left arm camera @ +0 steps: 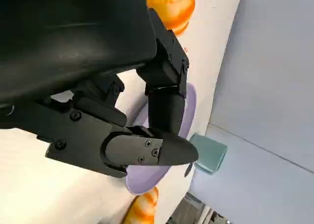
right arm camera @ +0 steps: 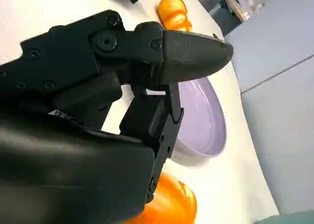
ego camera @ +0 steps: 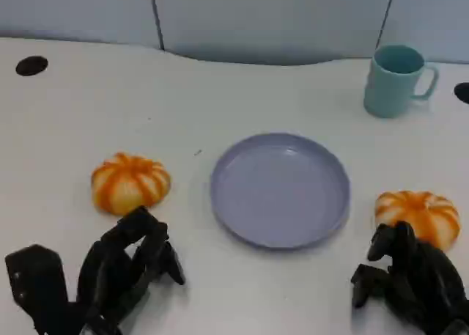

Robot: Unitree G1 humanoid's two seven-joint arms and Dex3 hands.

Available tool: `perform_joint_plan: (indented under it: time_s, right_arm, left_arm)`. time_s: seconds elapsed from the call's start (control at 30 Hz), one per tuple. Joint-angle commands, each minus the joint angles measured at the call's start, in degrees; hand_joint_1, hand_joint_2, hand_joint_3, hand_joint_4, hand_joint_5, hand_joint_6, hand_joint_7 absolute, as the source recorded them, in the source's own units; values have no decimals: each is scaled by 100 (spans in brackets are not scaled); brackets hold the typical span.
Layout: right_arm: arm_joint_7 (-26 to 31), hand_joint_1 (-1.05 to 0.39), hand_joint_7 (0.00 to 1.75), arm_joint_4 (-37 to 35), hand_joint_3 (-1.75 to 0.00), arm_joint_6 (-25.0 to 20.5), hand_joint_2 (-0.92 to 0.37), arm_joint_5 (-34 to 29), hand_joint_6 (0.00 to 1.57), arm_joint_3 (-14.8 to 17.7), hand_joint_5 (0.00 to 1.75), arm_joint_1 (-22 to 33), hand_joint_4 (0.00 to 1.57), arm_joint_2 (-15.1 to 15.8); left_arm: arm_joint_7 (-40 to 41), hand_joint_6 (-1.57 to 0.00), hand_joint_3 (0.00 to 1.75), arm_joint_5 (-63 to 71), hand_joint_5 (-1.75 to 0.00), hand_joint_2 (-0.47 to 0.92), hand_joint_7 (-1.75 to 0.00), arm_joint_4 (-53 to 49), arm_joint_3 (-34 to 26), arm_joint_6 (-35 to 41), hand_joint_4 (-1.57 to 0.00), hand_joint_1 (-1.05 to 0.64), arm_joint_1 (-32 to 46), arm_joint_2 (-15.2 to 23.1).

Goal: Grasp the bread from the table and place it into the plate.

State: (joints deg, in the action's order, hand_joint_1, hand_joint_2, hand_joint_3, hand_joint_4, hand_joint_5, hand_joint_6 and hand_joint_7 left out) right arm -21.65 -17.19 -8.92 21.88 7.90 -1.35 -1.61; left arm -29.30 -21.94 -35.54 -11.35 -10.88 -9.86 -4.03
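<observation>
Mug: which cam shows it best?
Head view. The teal mug stands whole and unblocked at the table's far right, handle visible. In the left wrist view, most of it shows beyond the left robot hand. The right wrist view has no clear sight of it.

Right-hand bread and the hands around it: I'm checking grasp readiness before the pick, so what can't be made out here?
- Right bread: head view, near side hidden behind the right hand; contact cannot be told.
- Same bread, right wrist view: cut off by the picture's edge and the hand's shell.
- Left bread: left wrist view, mostly hidden by the left hand.
- Cup: left wrist view, partly behind a fingertip.
</observation>
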Motion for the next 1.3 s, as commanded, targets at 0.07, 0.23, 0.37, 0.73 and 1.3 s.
perform_joint_plan:
  time_s: [0.07, 0.23, 0.37, 0.73, 1.3]
  right_arm:
    - [-56, -45, 120, -131, -57, 19, -92, -30, 119, 37, 127, 74, 134, 98]
    - [6, -45, 121, -57, -56, -72, -92, -34, 120, 32, 128, 86, 134, 92]
    - [4, -46, 121, -68, -55, -52, -92, -63, 120, 20, 128, 80, 134, 105]
    - [-86, -46, 120, -144, -55, 97, -92, -63, 121, 19, 129, 77, 133, 109]
    - [-26, -48, 121, -121, -52, 39, -92, -60, 121, -12, 128, 57, 135, 81]
  left_arm:
    - [-62, -68, 34, -55, -175, 92, -175, 5, -67, -2, -92, -68, -46, 81]
    - [33, -69, 33, -128, -175, 92, -175, 142, -114, 246, -93, -68, -28, 42]
    - [42, -69, 33, -134, -175, 92, -175, 158, -133, 303, -93, -67, -42, 43]
    - [31, -70, 33, -194, -175, 92, -175, 116, -198, 327, -95, -66, -84, 14]
    - [352, -47, 35, 1168, -106, 92, -50, -917, -54, -3048, -45, -67, -436, 463]
